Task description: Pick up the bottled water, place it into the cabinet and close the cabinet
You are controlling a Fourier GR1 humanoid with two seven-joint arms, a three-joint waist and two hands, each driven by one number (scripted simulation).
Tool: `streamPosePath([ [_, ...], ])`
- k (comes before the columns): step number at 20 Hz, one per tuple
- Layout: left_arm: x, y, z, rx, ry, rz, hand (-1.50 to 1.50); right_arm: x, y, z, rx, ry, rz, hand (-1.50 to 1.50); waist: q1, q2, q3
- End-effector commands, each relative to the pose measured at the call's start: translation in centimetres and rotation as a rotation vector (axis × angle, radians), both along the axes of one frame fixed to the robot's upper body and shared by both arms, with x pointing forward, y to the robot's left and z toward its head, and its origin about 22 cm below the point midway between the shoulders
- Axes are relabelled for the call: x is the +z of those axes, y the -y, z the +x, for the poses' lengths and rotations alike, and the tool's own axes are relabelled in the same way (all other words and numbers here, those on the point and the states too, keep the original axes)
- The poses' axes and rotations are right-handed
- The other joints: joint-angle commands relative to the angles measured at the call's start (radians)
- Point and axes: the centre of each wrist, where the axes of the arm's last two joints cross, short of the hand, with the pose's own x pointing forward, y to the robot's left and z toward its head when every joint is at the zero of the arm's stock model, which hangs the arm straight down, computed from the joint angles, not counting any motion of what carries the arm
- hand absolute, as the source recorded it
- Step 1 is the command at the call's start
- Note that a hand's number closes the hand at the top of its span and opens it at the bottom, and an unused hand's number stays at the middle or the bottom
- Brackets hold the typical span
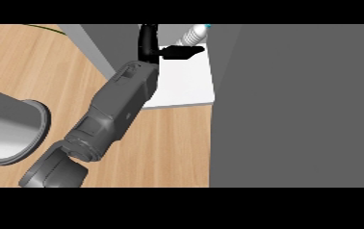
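A large flat dark grey cabinet door panel [284,108] is filling the right side of the head view, from top to bottom. A light wooden bench [50,74] is spreading across the left and lower middle. A white cabinet shelf floor [186,81] is lying between grey cabinet walls at top centre, its front edge meeting the bench. One grey forearm [113,112] is slanting up from the lower left toward the cabinet; which arm it is cannot be told from this view. Part of a round grey metal vessel [18,127] is showing at the left edge. The black hand [160,50] is reaching into the cabinet, fingers straight and spread, not curled round anything. The small clear ribbed water bottle with a blue cap [193,33] is lying tilted inside the cabinet, beside the hand, just behind the thumb.
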Motion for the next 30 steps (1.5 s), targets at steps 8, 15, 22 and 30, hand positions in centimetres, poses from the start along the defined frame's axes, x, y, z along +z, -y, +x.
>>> streamPosePath([
  [8, -0.7, 1.4, -1.0, -0.108, 0.019, -0.103, -1.5, 1.8, -0.8, -0.4, -0.007, -0.004, 0.048, -1.5, 0.048, -0.024, 0.001],
  [15, -3.0, 1.6, -3.4, -0.181, -0.022, -0.183, -1.5, 2.7, -1.7, -0.2, -0.044, 0.002, 0.045, -1.5, 0.05, -0.03, 0.001],
  [22, -5.4, 2.6, -8.0, -0.372, -0.03, -0.298, -1.5, 2.5, -1.4, -0.6, -0.019, -0.014, 0.029, -1.5, 0.069, -0.035, 0.001],
  [30, -3.9, 2.8, -13.5, -0.457, 0.037, -0.361, -1.5, 2.1, -2.1, -0.3, -0.051, -0.009, 0.01, -1.5, 0.088, -0.037, 0.002],
])
